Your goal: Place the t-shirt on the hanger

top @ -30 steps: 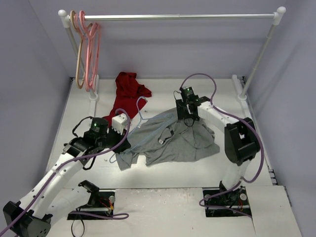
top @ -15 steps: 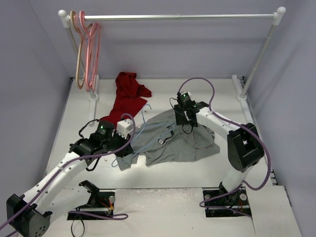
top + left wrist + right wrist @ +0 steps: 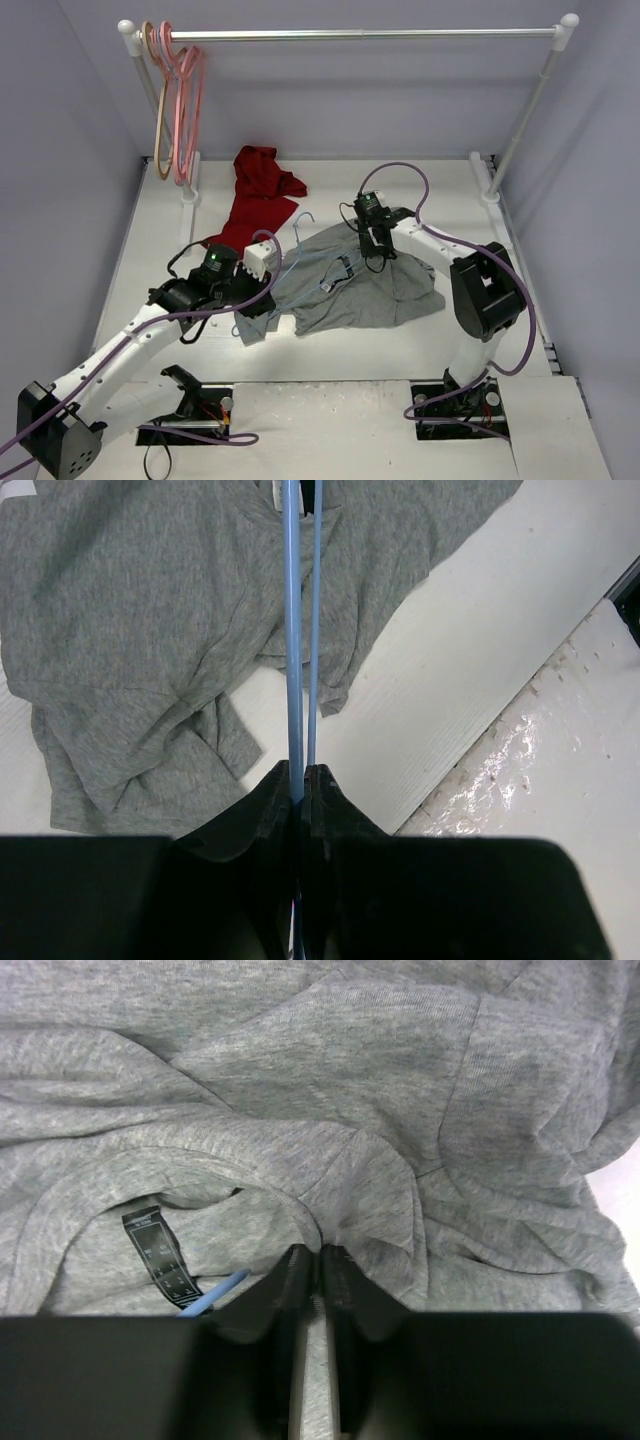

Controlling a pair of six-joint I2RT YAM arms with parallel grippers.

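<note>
Two grippers are both closed on something. We see the left gripper (image 3: 300, 778) pinching the thin rods of the hanger (image 3: 292, 630), which runs across the edge of the t-shirt (image 3: 370, 290). The right gripper (image 3: 310, 1256) has narrow jaws on a fold of cloth beside the collar. The t-shirt lies crumpled on the table (image 3: 400, 350), between both arms.
</note>
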